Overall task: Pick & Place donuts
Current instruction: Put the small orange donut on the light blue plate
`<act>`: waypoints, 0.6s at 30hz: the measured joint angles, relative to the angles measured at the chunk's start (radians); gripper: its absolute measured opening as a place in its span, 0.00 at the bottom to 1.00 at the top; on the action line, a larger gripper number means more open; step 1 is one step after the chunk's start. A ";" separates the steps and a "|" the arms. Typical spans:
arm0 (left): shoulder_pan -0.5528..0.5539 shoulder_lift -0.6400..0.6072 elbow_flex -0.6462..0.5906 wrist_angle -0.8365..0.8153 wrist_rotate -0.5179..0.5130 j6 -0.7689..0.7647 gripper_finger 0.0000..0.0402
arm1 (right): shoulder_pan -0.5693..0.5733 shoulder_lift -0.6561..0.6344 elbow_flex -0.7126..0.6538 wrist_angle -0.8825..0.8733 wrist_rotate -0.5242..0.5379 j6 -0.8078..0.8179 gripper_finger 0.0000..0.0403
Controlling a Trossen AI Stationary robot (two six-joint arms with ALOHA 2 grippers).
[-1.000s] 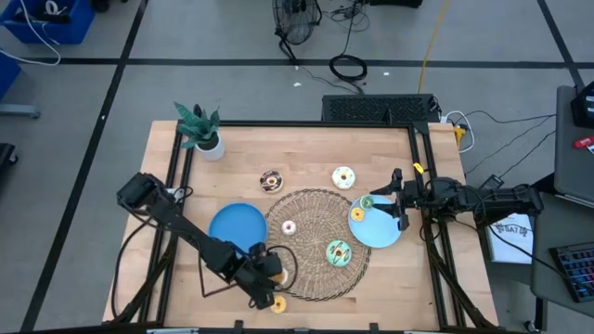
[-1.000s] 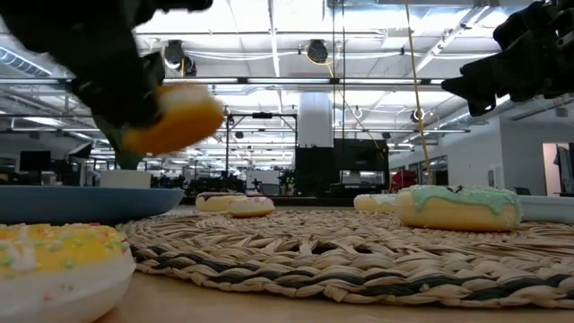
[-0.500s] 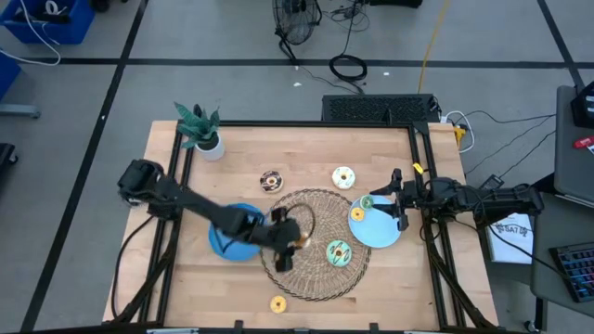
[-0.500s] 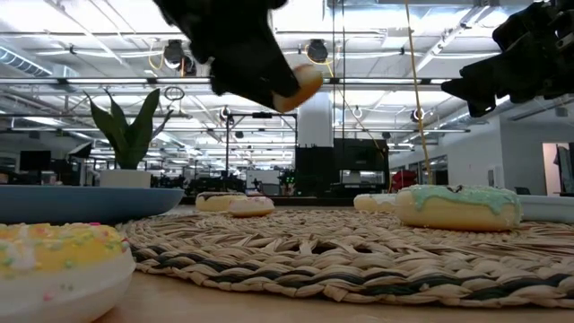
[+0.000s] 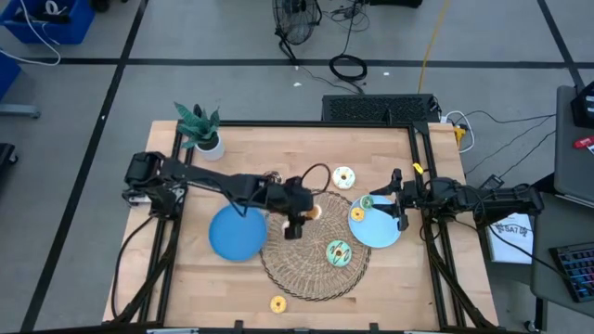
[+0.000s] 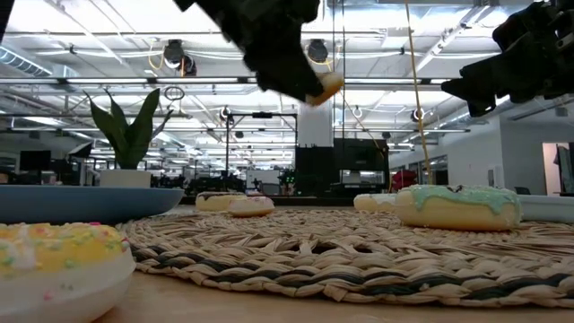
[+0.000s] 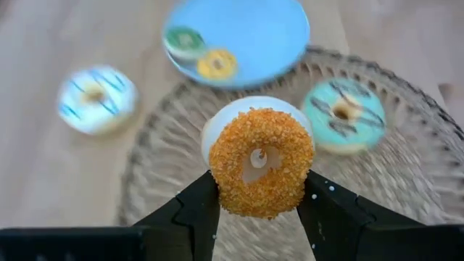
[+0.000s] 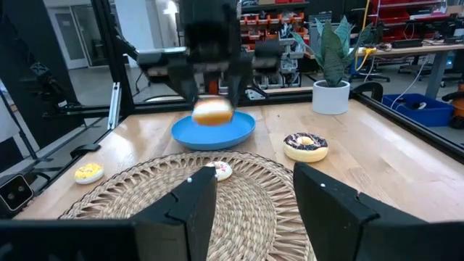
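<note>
Orange donut [image 7: 261, 162] gripped, above mat [image 5: 311, 278]

- left gripper [image 5: 299, 211] swung from the table's near edge up over the far-left part of the wicker mat [image 5: 348, 275]
- orange donut [image 7: 261, 162] rode along, lifted

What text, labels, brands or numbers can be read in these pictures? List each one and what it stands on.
None can be read.
The red bins on the shelves in the right wrist view may carry labels: too small to read.
The donuts, the blue plates and the arms bear no readable writing.
</note>
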 joint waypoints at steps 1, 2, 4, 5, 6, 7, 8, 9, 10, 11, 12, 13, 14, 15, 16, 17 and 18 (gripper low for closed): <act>0.009 0.002 0.023 -0.016 -0.003 0.010 0.44 | 0.000 0.000 0.000 0.001 0.000 0.000 0.42; 0.017 0.004 0.044 -0.041 -0.006 0.014 0.44 | 0.000 0.000 0.000 0.001 0.000 0.000 0.42; 0.034 0.005 0.074 -0.070 -0.007 0.021 0.44 | 0.000 0.000 0.000 0.001 0.000 0.000 0.42; 0.041 0.005 0.084 -0.071 -0.007 0.033 0.44 | 0.000 0.000 0.000 0.002 0.000 0.000 0.42; 0.048 0.005 0.091 -0.073 -0.007 0.045 0.44 | 0.000 0.000 0.000 0.003 0.000 0.000 0.42; 0.056 0.005 0.099 -0.085 -0.007 0.054 0.44 | 0.000 0.000 0.000 0.003 0.000 0.000 0.42; 0.063 0.005 0.108 -0.106 -0.008 0.058 0.44 | 0.000 0.000 0.000 0.003 0.000 0.000 0.42; 0.071 0.005 0.115 -0.129 -0.009 0.060 0.44 | 0.000 0.000 0.000 0.004 0.000 0.000 0.42; 0.078 0.005 0.119 -0.142 -0.012 0.061 0.44 | 0.000 0.000 0.000 0.009 0.000 0.000 0.42; 0.085 0.013 0.125 -0.146 -0.013 0.063 0.44 | 0.000 0.000 0.000 0.019 0.001 -0.002 0.42; 0.091 0.020 0.135 -0.154 -0.013 0.066 0.44 | 0.000 0.000 0.000 0.033 0.002 -0.002 0.42; 0.096 0.026 0.145 -0.176 -0.014 0.071 0.44 | 0.000 0.000 0.000 0.045 0.002 -0.001 0.42; 0.100 0.036 0.155 -0.207 -0.014 0.078 0.44 | 0.000 0.003 0.000 0.058 0.003 0.001 0.42; 0.102 0.051 0.172 -0.231 -0.014 0.089 0.44 | 0.000 0.008 -0.001 0.079 0.004 0.005 0.42; 0.104 0.068 0.194 -0.245 -0.014 0.101 0.44 | 0.000 0.011 -0.010 0.105 0.003 0.014 0.42; 0.104 0.085 0.216 -0.269 -0.014 0.108 0.44 | 0.000 0.016 -0.027 0.144 0.004 0.033 0.42; 0.104 0.103 0.237 -0.301 -0.014 0.115 0.44 | 0.000 0.030 -0.048 0.192 0.006 0.058 0.42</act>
